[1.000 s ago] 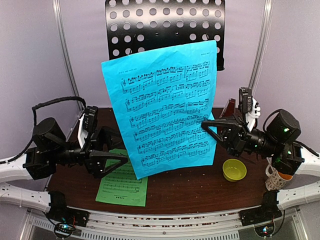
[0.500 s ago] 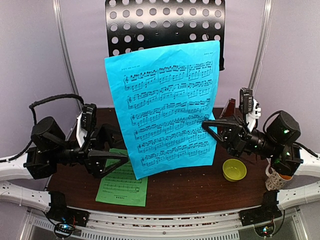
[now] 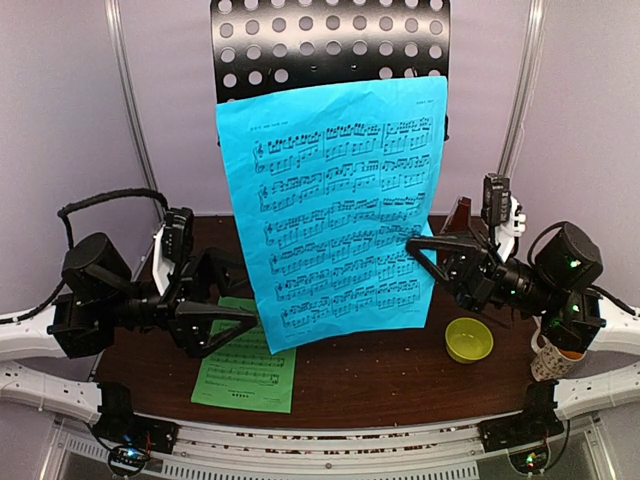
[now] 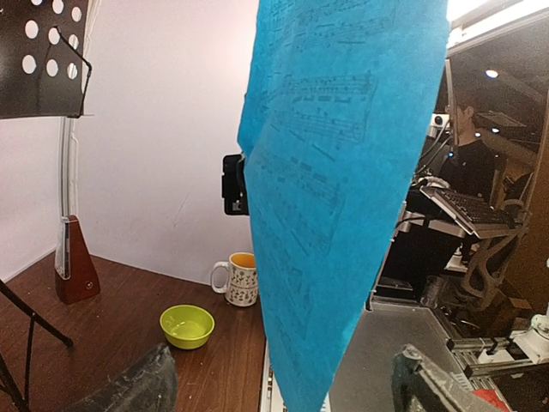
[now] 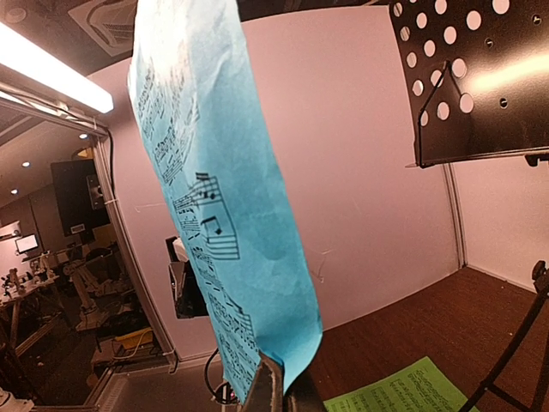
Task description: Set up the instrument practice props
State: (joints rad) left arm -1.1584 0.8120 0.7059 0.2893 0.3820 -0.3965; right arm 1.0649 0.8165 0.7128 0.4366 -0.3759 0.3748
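Right claw (image 3: 418, 247): clenched on the lower right edge of the blue sheet (image 3: 335, 200); you hold the sheet upright in the air.
Left claw (image 3: 238, 292): released, jaws wide, just beside the sheet's lower left edge, grasping nothing.
Blue sheet: hangs between your two claws, and in the top view its upper part overlaps the music stand (image 3: 330, 45); whether paper touches the desk cannot be told from this angle.
Green sheet (image 3: 245, 365): flat on the table (image 3: 380, 385), below the left claw.
Metronome (image 4: 75, 262): upright at the back right of the table.
Progress: I judge it under way; no sheet sits on the stand, and both remain to be placed.
Surroundings: bowl (image 3: 468, 340) and mug (image 4: 240, 279) stand near your right arm, below the blue sheet and not in its way.
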